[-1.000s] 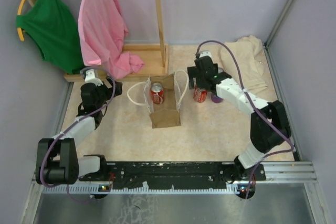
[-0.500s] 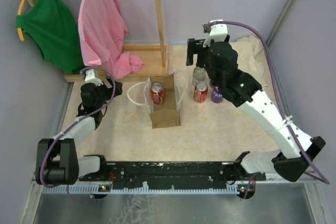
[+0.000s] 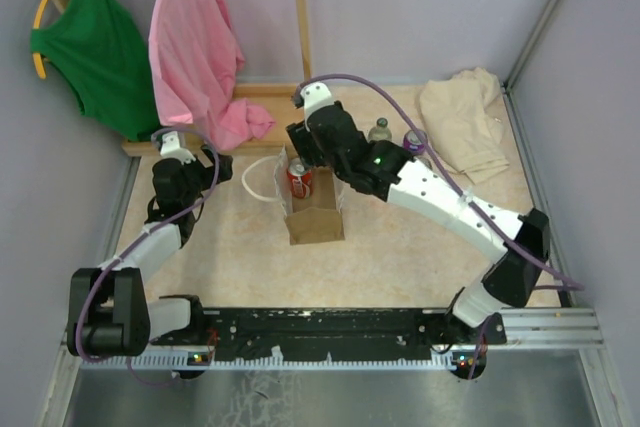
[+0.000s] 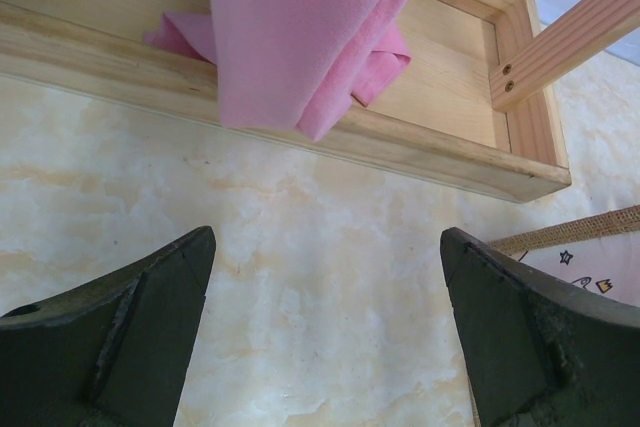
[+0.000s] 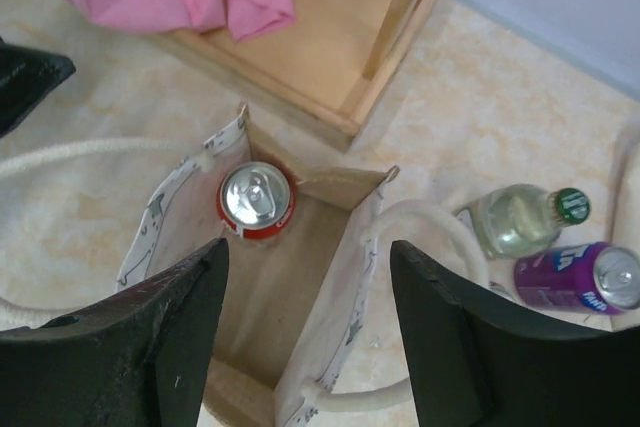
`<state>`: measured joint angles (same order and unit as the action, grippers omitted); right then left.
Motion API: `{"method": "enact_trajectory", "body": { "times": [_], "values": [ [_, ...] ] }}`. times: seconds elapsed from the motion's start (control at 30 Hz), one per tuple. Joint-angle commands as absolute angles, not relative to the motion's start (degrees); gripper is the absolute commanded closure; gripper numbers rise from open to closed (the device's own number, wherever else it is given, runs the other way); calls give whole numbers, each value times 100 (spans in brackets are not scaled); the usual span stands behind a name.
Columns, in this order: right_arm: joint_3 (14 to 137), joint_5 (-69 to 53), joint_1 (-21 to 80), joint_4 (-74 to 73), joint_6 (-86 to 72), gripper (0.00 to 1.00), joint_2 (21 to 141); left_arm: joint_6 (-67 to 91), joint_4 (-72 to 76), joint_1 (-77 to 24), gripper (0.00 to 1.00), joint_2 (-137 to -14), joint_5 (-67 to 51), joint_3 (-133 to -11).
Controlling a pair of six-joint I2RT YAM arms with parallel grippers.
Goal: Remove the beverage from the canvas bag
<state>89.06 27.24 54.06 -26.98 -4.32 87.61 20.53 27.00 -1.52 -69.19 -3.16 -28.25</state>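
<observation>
The right gripper (image 5: 307,247) hovers spread above the canvas bag (image 5: 168,215), where 1 red can (image 5: 256,200) stands at its far end. Coming down off-centre, a finger could catch the soft wall and tip the bag.

1. Top external: high, looking down on the whole table (image 3: 400,247).
2. Left wrist: low, close to the pink cloth (image 4: 300,27) (all views share it).
3. Right wrist: close above the canvas bag (image 5: 280,277).
</observation>
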Motion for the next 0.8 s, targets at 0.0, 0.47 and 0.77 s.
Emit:
{"method": "enact_trajectory", "body": {
  "times": [0.0,0.47,0.77],
  "values": [
    [9246,2217,5467,-2765,-528,35,9007,2001,2751,-183,0,-6844,-329,-2951],
    [9090,1849,5454,-2447,-1059,22,10139,1940,2724,-178,0,-6872,-272,-2956],
    [9035,1581,5104,-2361,-1337,21,10438,1931,2742,-185,0,-6907,-236,-2944]
  ]
}}
